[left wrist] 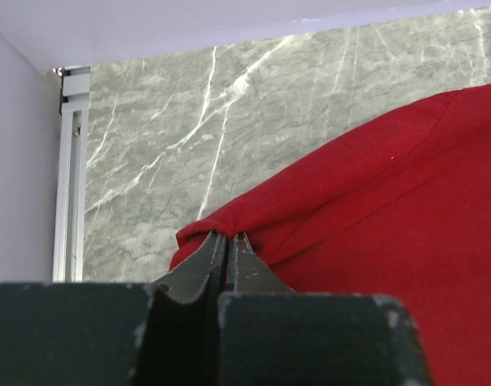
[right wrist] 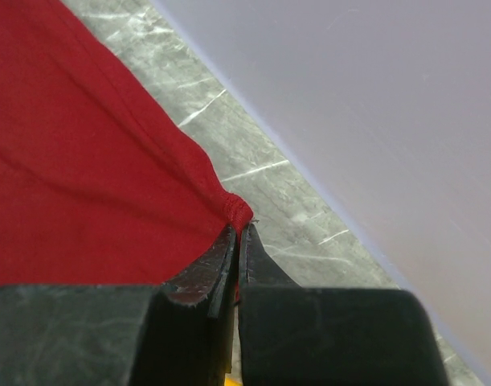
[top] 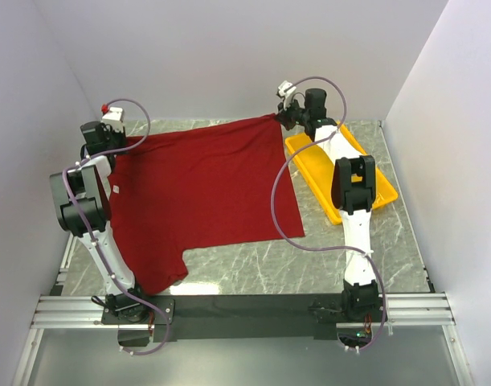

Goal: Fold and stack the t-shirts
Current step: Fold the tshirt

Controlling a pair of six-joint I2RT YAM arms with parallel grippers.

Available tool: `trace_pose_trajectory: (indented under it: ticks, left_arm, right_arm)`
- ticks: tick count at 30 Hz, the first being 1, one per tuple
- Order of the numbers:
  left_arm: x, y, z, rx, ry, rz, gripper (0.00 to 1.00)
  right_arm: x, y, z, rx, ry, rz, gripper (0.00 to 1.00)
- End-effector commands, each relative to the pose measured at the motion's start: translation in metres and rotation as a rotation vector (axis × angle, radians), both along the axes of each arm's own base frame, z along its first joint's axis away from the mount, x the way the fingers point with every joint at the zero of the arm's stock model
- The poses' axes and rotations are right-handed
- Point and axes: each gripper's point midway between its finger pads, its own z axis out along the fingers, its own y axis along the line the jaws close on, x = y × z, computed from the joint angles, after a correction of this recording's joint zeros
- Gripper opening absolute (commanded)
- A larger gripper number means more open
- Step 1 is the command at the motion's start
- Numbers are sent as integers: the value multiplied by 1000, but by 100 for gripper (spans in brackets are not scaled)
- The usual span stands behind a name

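One red t-shirt (top: 205, 185), apparently single, one yellow tray (top: 386, 190), a left gripper (left wrist: 227, 238) and a right gripper (right wrist: 239, 232).

Dark red short-sleeved t-shirt (top: 205, 185): unfolded, spread out on the table (top: 309, 265).
The cloth is laid mostly flat over the left and middle of the table. One short sleeve is seen at the near left, and a small pale label by the left edge. Both far corners are gathered into bunched points. The right edge lies just beside the yellow tray (top: 319, 181).
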Motion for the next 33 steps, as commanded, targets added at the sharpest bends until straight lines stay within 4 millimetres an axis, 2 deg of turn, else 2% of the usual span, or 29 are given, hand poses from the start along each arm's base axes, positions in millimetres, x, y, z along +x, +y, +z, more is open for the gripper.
trace_pose_trajectory:
  ticks: [1,9,11,12,15,19,20,24,30,33]
  left_arm:
    - [2,-2,39,39,-97,-41,1]
    - [1,-2,39,49,-95,-50,1]
    - [2,0,41,59,-99,-41,1]
    - [3,5,42,67,-99,-18,1]
    - [6,22,47,85,-116,79,1]
    - [13,33,50,92,-124,141,1]
    - [14,34,49,89,-120,142,1]
    - [23,29,47,76,-131,120,1]
    - [26,16,42,80,-133,74,1]
    - [24,17,41,99,-127,70,1]
  right_arm:
    - [5,2,20,-23,-81,47,0]
    - [-5,5,11,-88,-95,124,0]
    - [-7,4,18,-85,-115,131,0]
    - [-8,4,15,-80,-107,130,0]
    - [-2,4,26,-43,-111,88,0]
    - [7,3,33,0,-108,31,0]
    - [11,6,39,6,-132,25,0]
    - [12,8,33,-16,-136,32,0]
    - [1,11,27,-55,-155,91,0]
    - [-3,11,27,-76,-168,115,0]
